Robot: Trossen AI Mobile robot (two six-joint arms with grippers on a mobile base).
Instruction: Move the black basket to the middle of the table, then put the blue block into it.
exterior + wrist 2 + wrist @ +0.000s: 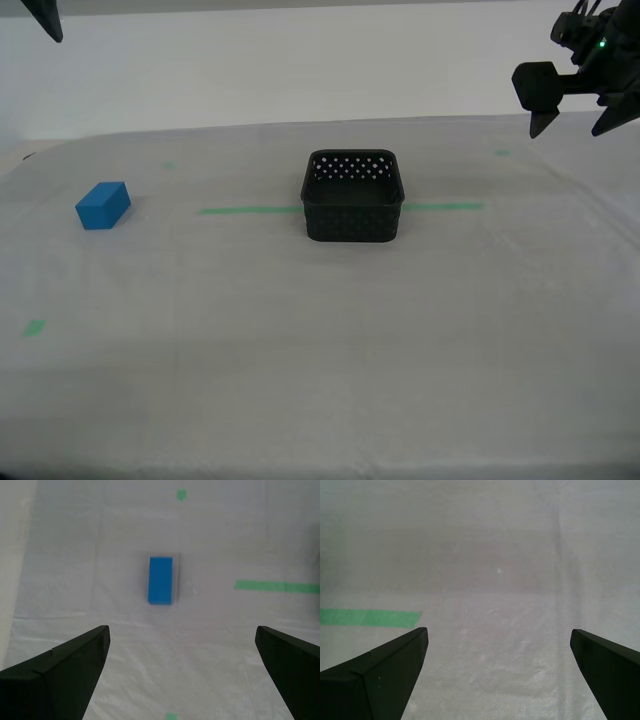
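The black basket (353, 196) stands upright and empty on the table (300, 350), over the green tape line (250, 210). The blue block (103, 204) lies alone on the cloth at the exterior view's left, well apart from the basket. It also shows in the second wrist view (160, 580), ahead of my second gripper (181, 628), which is open, empty and high above it. My first gripper (570, 128) hangs open and empty above the table's far right; the first wrist view (498, 630) shows only bare cloth and a tape end (370, 618) beneath it.
Small green tape marks (35, 327) dot the cloth. One dark finger (48, 20) shows at the exterior view's top left corner. The table's far edge meets a pale wall (300, 70).
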